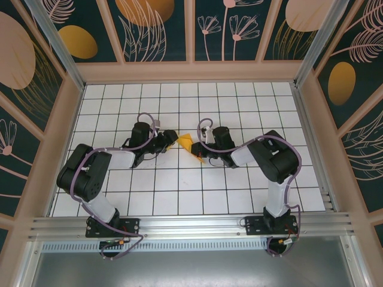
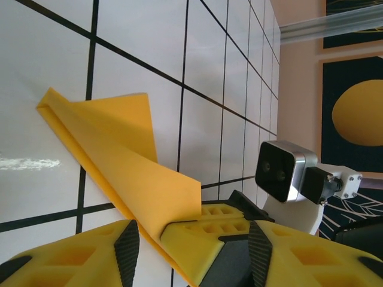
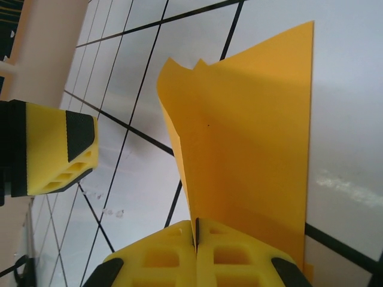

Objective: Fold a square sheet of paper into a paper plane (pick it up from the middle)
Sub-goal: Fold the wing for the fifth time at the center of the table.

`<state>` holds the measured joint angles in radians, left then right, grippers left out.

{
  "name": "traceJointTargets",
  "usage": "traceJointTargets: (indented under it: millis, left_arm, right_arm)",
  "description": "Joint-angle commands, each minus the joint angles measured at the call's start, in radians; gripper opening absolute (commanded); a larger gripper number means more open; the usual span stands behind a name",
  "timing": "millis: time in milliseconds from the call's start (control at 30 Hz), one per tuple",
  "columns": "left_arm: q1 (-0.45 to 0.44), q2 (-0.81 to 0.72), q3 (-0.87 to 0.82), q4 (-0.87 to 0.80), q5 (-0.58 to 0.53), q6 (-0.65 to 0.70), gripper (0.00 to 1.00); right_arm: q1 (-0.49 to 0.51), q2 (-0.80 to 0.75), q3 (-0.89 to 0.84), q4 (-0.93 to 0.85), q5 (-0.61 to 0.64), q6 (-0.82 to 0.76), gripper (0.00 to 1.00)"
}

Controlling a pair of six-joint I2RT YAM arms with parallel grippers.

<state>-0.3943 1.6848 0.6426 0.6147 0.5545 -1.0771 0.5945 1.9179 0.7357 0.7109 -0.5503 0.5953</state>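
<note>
The thin, creased orange-yellow sheet of paper (image 1: 187, 143) lies mid-way across the white gridded table (image 1: 179, 185). The right gripper (image 3: 195, 239) is clenched on its 4 o'clock edge. The left gripper (image 1: 170, 141), at 9 o'clock, is unclenched, jaws apart.

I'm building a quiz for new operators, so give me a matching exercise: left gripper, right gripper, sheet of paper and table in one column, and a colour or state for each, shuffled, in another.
Things:
1. left gripper
2. right gripper
3. sheet of paper
4. table

States:
A. white with black grid lines
B. shut on the paper's edge
C. orange-yellow, creased
D. jaws apart

Pairs: 1-D, 2-B, 3-C, 4-A.
</note>
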Motion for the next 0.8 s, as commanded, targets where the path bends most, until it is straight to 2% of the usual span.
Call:
traceJointTargets:
  millis: [0, 433, 767]
  left_arm:
    - [-0.012, 0.019, -0.013, 0.077, 0.027, 0.017, 0.53]
    - [-0.04, 0.107, -0.008, 0.158, 0.067, 0.011, 0.41]
    - [-0.054, 0.157, 0.018, 0.173, 0.093, 0.019, 0.37]
  right_arm:
    - [-0.005, 0.016, 0.019, 0.021, -0.039, 0.046, 0.0]
    - [-0.031, 0.058, 0.0, 0.066, -0.073, 0.16, 0.0]
    - [-0.042, 0.067, -0.015, 0.061, -0.073, 0.19, 0.0]
